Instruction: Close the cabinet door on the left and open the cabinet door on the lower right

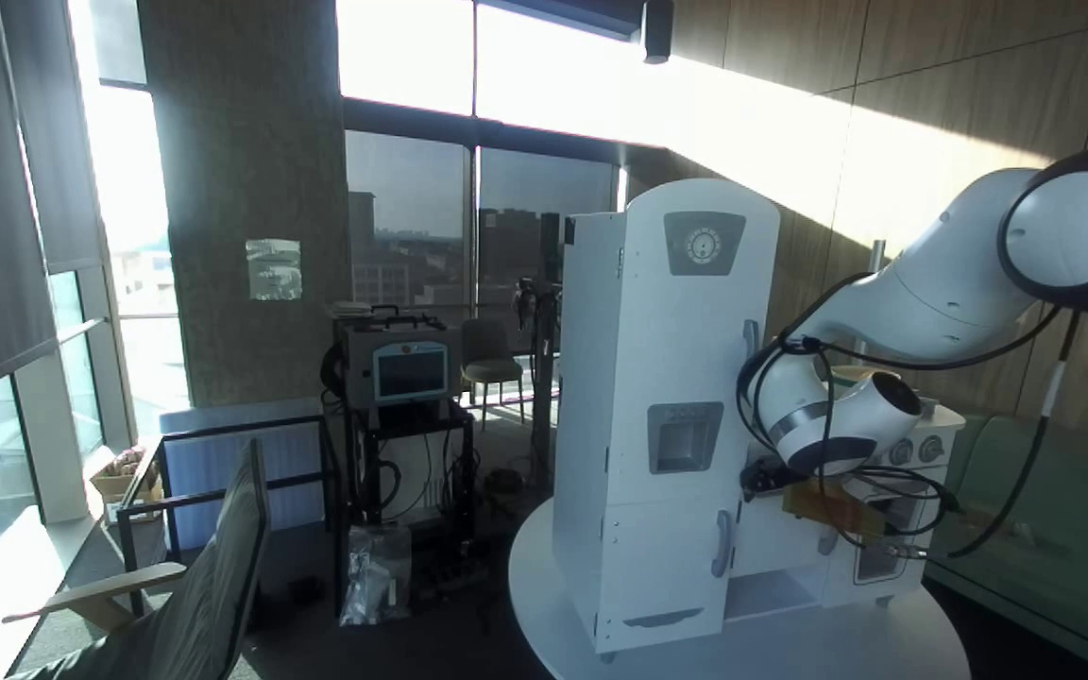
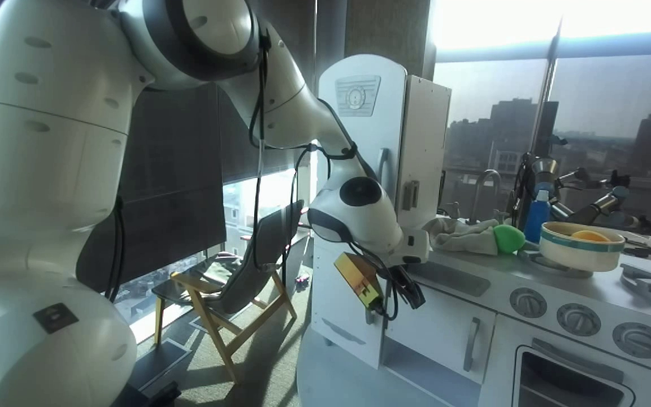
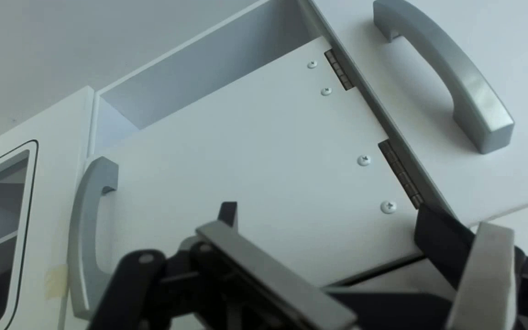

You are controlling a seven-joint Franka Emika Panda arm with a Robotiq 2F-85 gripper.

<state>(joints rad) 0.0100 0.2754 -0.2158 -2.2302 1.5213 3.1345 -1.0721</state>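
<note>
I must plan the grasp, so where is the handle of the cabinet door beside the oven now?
In the wrist view, the handle is at the left, on the door, across from its hinges, and beside the oven.

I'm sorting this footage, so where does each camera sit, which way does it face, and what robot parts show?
In an exterior view: before the fridge, facing it and the windows; arm at picture right.
In an exterior view: close beside the arm, facing the fridge and stove; arm fills left and middle.
Wrist view: mounted behind the open gripper, which spans the bottom, facing the cabinet door, roughly upside down.
Both exterior views share the arm and the fridge, seen from opposite sides.
</note>
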